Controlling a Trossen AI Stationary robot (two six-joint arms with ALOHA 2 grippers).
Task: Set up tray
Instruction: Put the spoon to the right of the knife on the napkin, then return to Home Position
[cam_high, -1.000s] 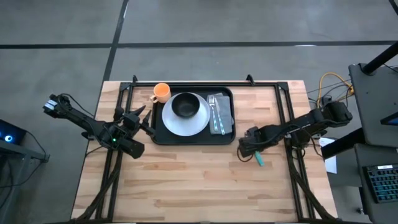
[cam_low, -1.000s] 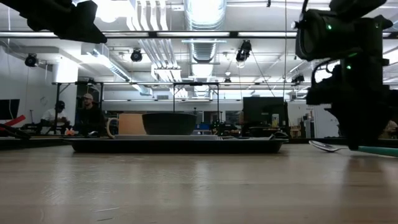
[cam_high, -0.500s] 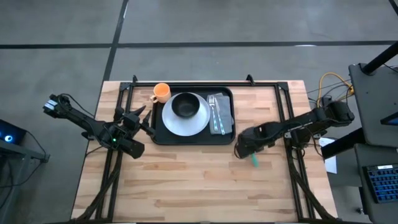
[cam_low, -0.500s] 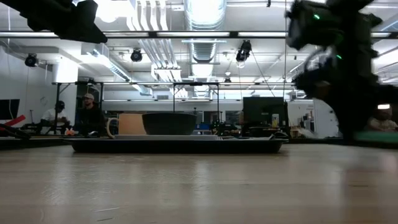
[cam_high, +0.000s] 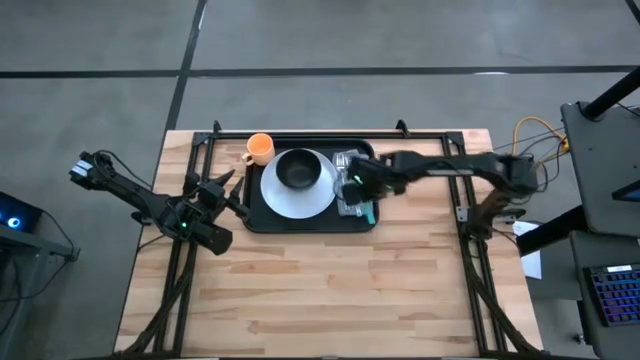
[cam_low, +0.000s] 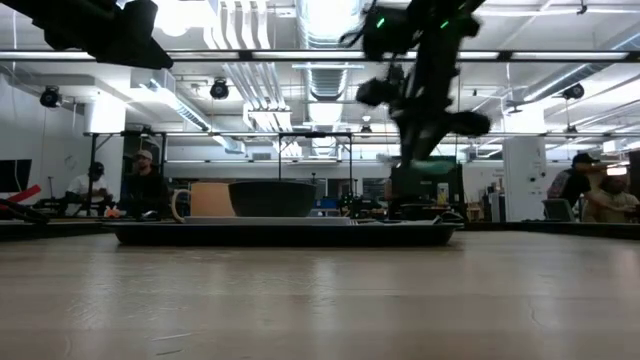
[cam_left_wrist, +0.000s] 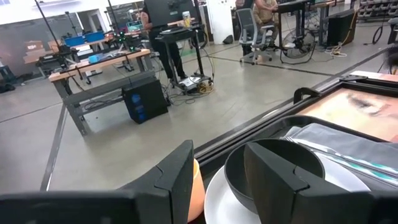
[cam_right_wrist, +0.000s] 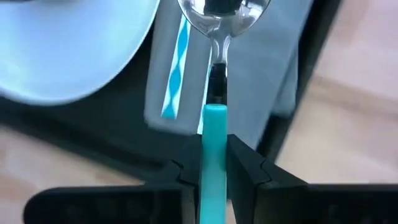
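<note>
Black tray (cam_high: 255, 215), white plate (cam_high: 280, 200), orange cup (cam_high: 259, 148), teal-handled spoon (cam_right_wrist: 214, 134).

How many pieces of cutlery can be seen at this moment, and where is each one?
2. A fork lies on the grey napkin in the tray. A spoon with a teal handle is held by the right gripper above the napkin. More may be hidden.

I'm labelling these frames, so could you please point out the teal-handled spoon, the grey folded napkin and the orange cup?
teal-handled metal spoon (cam_right_wrist: 214, 140): right wrist view, on its handle.
grey folded napkin (cam_right_wrist: 283, 59): right wrist view, bare cloth.
orange cup (cam_high: 260, 147): high view, on its rim.
</note>
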